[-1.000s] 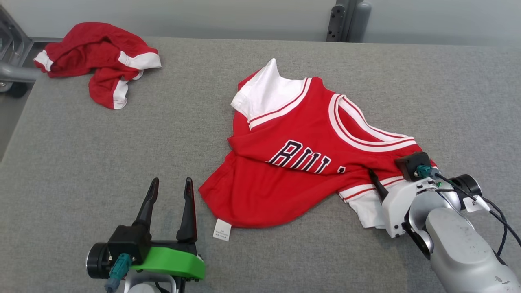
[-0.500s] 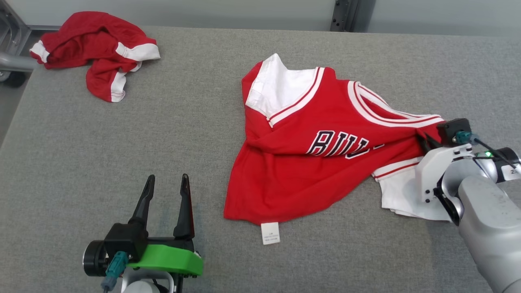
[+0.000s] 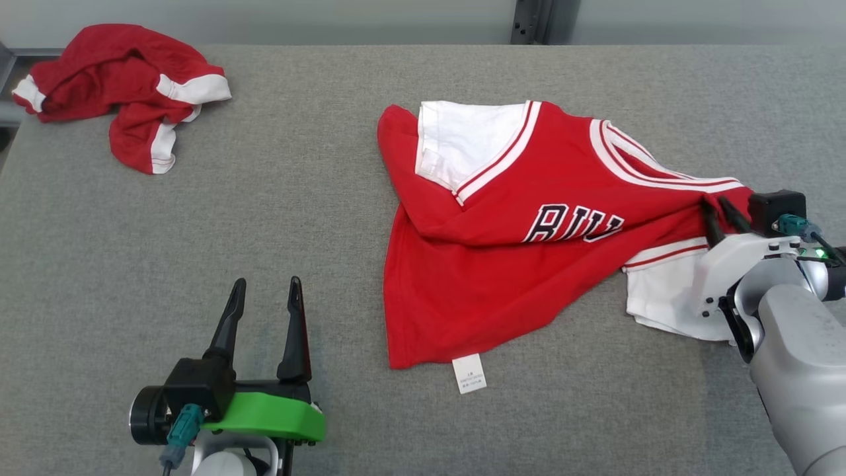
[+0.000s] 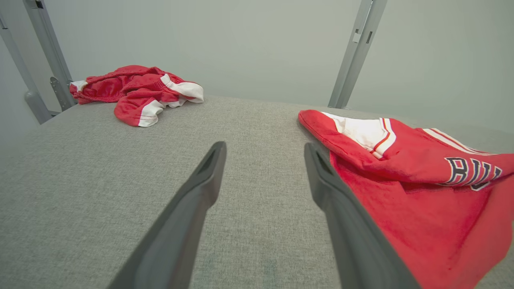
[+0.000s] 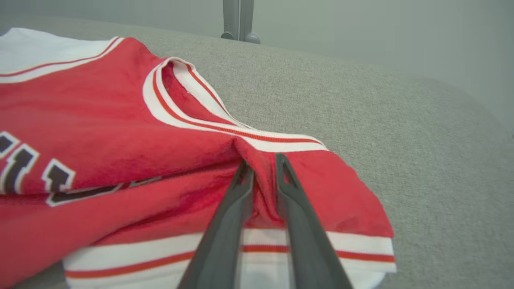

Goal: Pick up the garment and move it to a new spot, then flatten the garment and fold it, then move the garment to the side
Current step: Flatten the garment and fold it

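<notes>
The garment, a red jersey (image 3: 515, 277) with white trim and dark lettering, lies rumpled on the grey table right of centre. Its white label sticks out at the near hem. My right gripper (image 3: 716, 206) is at the jersey's right end, opening around a ridge of red cloth just below the white-striped neckline. The right wrist view shows that fold of jersey (image 5: 100, 120) between the parting fingers of the right gripper (image 5: 263, 162). My left gripper (image 3: 267, 284) stands open near the front left, apart from the cloth. In the left wrist view the left gripper (image 4: 265, 148) holds nothing, and the jersey (image 4: 401, 180) lies to its right.
A second red garment with white bands (image 3: 119, 73) is bunched at the table's far left corner, also seen in the left wrist view as a red heap (image 4: 136, 86). Grey metal posts (image 3: 529, 20) rise behind the table's (image 3: 198, 218) far edge. Bare grey cloth surface lies between the two garments.
My right gripper has shut on the jersey's shoulder fold and drawn it to the right, stretching the cloth, and is now opening. The head view has shifted too. The left gripper stays open.
</notes>
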